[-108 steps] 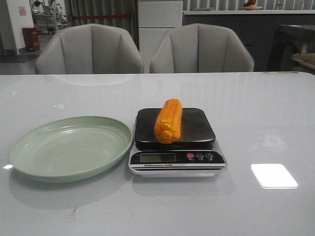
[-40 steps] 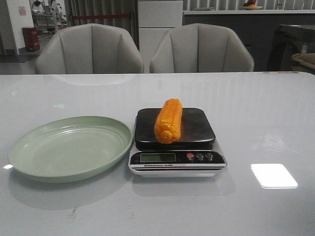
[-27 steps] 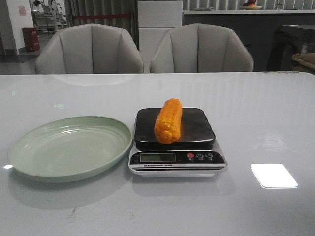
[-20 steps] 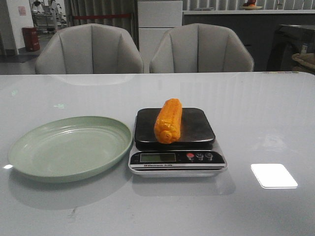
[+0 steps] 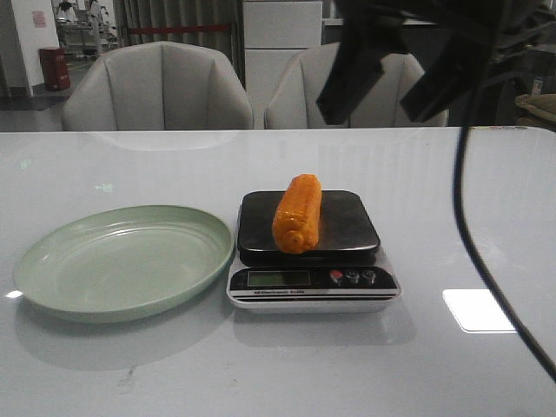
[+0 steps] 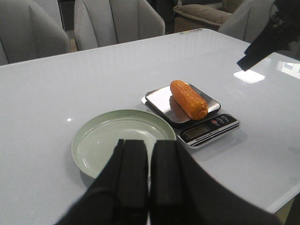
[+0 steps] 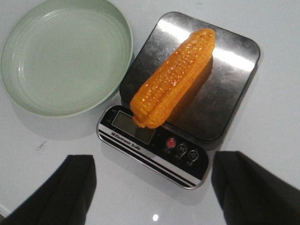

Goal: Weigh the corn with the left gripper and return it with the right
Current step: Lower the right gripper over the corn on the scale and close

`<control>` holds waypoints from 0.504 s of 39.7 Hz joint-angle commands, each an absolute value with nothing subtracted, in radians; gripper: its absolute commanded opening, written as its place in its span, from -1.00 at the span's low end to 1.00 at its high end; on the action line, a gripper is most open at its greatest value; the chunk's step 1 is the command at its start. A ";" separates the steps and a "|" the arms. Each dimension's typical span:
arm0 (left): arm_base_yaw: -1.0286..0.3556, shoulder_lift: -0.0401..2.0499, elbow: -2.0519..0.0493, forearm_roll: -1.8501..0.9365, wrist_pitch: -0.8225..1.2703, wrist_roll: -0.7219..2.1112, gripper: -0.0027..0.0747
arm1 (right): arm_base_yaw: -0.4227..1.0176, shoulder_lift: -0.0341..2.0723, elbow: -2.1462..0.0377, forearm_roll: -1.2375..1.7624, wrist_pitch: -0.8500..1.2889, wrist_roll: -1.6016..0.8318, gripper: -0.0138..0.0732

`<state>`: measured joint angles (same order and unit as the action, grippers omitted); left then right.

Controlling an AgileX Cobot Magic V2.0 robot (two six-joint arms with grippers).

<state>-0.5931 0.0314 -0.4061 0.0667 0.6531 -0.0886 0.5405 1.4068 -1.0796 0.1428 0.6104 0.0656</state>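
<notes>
The orange-yellow corn (image 5: pixel 297 213) lies lengthwise on the dark platform of the scale (image 5: pixel 343 228); it shows in the left wrist view (image 6: pixel 188 98) and the right wrist view (image 7: pixel 174 85) too. The scale (image 7: pixel 220 101) stands right of the green plate (image 5: pixel 69 295). My right gripper (image 5: pixel 387 82) hangs high above the scale, open and empty, its fingers (image 7: pixel 75 187) wide apart. My left gripper (image 6: pixel 149 176) is shut and empty, held back over the plate's near side (image 6: pixel 93 140).
Two grey chairs (image 5: pixel 161 87) stand behind the table's far edge. A black cable (image 5: pixel 473 234) hangs from the right arm over the table's right side. A bright light patch (image 5: pixel 478 308) lies right of the scale.
My right arm has come into the front view, high above the scale. The corn, scale and plate have not moved.
</notes>
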 commanded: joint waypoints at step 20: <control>-0.639 0.044 -0.429 0.070 0.572 -0.090 -0.62 | 0.614 1.816 -1.584 -0.113 0.860 0.614 0.71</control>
